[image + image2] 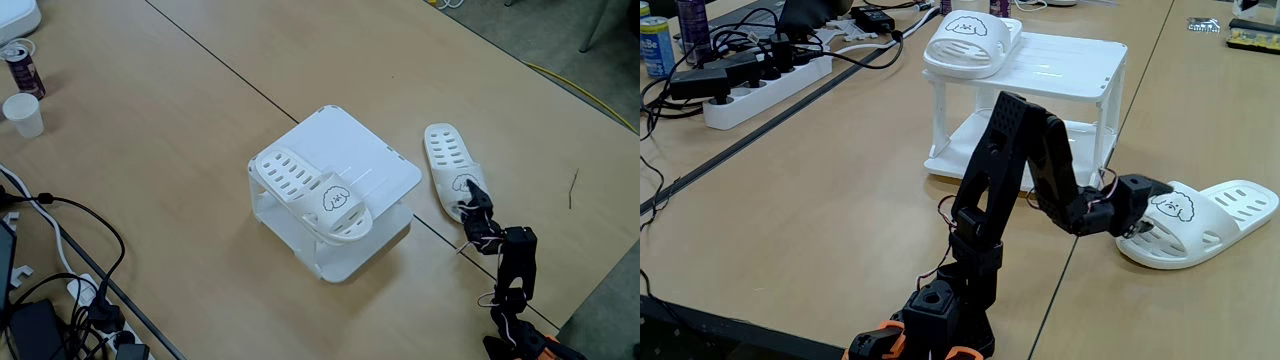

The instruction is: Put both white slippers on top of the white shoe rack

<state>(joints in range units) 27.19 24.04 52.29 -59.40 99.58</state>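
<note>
Smooth white plastic slippers (313,192) and shoe rack (385,160), matt wood-look table (180,200), black plastic arm (1015,170).

The light wooden table (150,150) has a dark seam running across it. On it stand the white shoe rack (345,160), a slipper (448,160) just beside the rack, a paper cup (23,113), a can (22,66), a power strip (765,85), tangled black cables (60,290) and the arm's base (930,325).
</note>
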